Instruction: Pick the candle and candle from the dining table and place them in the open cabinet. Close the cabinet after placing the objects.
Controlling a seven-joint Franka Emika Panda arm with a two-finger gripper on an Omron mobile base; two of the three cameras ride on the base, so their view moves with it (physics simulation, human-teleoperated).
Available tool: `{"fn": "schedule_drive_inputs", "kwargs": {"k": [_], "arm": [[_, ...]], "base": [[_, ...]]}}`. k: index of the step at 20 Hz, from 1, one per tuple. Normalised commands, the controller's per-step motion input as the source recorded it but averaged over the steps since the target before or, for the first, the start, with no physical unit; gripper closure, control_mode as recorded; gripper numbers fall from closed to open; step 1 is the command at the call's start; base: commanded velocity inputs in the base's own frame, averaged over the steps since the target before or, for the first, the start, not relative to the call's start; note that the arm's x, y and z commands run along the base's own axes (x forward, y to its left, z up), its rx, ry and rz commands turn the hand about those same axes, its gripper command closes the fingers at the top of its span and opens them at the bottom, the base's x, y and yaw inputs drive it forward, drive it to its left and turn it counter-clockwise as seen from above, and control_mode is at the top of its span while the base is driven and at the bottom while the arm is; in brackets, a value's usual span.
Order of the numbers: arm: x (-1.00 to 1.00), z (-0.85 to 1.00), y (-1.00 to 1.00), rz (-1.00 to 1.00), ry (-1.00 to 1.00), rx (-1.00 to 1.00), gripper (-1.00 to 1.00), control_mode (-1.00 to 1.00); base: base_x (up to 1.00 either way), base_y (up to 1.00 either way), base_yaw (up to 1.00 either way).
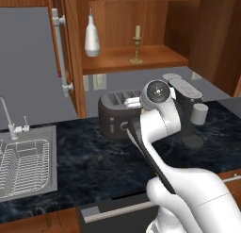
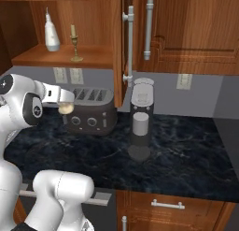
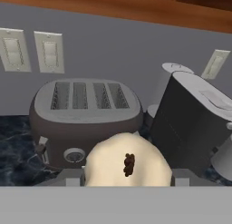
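Note:
My gripper [image 2: 64,100] is shut on the squat cream-white candle [image 2: 66,108], holding it in the air in front of the dark toaster [image 2: 90,111]. In the hand view this candle [image 3: 127,162] bulges between the fingertips [image 3: 72,177], with its dark wick facing the camera. The slim taper candle [image 1: 137,43] on its gold stick stands on the shelf [image 1: 141,61] of the open cabinet [image 2: 60,57], up and beyond the gripper. The cabinet's doors stand swung out, one at the left [image 1: 63,53] and one edge-on [image 2: 119,47]. The dining table is out of view.
A tall white bottle [image 1: 92,36] stands on the shelf left of the taper. A coffee machine [image 2: 140,120] sits right of the toaster [image 1: 117,114] on the black marble counter [image 2: 186,155]. A sink with a dish rack [image 1: 23,166] lies at the left.

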Motion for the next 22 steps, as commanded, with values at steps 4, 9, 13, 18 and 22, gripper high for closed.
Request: {"fn": "schedule_drive_inputs", "kwargs": {"k": [4,9,13,18,22], "arm": [[0.00,0.00,0.00,0.00,0.00,0.00,1.00,1.00],[0.00,0.00,0.00,0.00,0.00,0.00,1.00,1.00],[0.00,0.00,0.00,0.00,0.00,0.00,1.00,1.00],[-0.04,0.08,0.01,0.04,0.00,0.00,1.00,-1.00],[-0.19,0.25,0.00,0.10,-0.02,0.00,1.00,-1.00]], "base": [[0.54,0.00,-0.01],[0.00,0.00,0.00],[0.00,0.00,0.00],[-0.01,0.00,0.02],[0.00,0.00,0.00]]}}
